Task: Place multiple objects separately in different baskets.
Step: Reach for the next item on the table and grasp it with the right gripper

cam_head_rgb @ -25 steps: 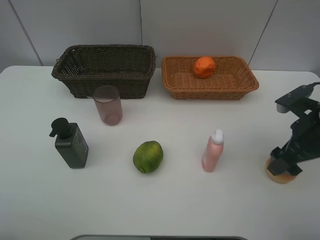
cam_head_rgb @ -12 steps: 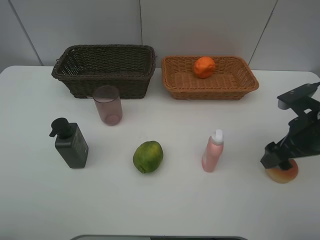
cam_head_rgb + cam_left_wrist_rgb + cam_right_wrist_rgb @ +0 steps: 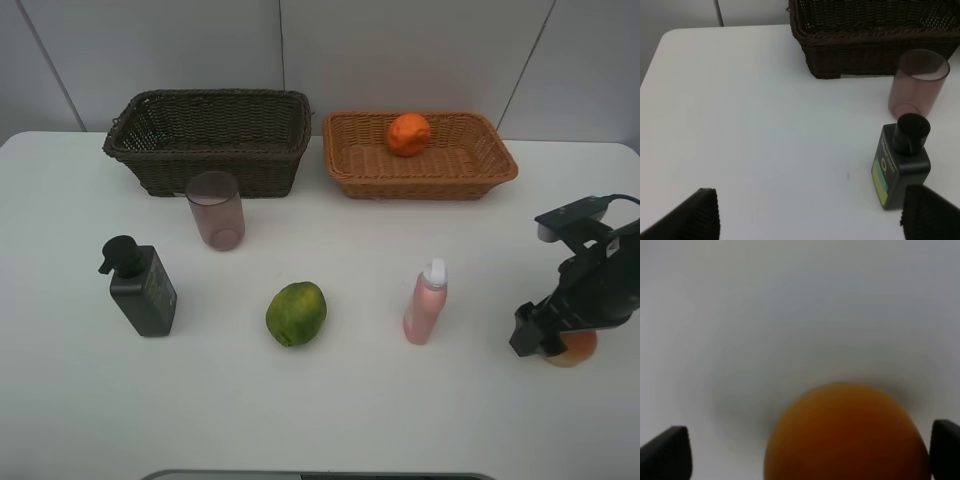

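The mango lies at the table's right edge, half hidden by my right gripper, which stands open around it. The right wrist view shows the mango blurred and very close between the two fingertips. An orange rests in the light orange-tan basket; the dark brown basket looks empty. On the table stand a pink cup, a dark pump bottle, a green fruit and a pink spray bottle. My left gripper is open, held high above the table, well away from the pump bottle.
In the left wrist view the pink cup stands right in front of the dark basket's wall. Bare white tabletop lies between the baskets and the row of items. A grey wall rises directly behind the baskets.
My right gripper has swung down and leftward, toward the table's front edge, onto the mango, which has stayed about where it was. Nothing else has moved.
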{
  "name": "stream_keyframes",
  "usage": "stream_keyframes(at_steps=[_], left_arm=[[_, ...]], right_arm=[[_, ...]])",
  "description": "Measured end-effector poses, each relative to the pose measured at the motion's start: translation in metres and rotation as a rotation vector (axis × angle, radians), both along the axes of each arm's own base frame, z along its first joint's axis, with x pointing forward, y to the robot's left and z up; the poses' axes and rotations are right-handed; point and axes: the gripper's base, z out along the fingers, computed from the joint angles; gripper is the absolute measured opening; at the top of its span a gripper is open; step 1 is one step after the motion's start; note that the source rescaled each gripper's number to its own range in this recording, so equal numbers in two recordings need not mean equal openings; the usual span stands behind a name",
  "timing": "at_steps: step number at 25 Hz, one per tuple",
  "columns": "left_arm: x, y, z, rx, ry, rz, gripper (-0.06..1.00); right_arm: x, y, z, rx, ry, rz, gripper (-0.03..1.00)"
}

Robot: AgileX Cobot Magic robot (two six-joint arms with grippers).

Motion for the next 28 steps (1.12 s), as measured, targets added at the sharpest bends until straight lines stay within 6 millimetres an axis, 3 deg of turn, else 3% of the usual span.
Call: stream_keyframes(at_steps=[18,22,26,28], left_arm=[[0.000,0.000,0.000,0.000,0.000,0.000,0.94],[0.000,0.000,0.000,0.000,0.000,0.000,0.94],[0.000,0.000,0.000,0.000,0.000,0.000,0.94],[0.000,0.000,0.000,0.000,0.000,0.000,0.94]], right_arm=[[0.003,0.001,-0.018,0.007,0.047,-0.027,0.96],[0.003,0.001,-0.018,0.008,0.047,-0.039,0.76],[0.003,0.001,-0.018,0.008,0.047,-0.041,0.43],[0.003,0.001,-0.018,0.008,0.047,-0.041,0.43]])
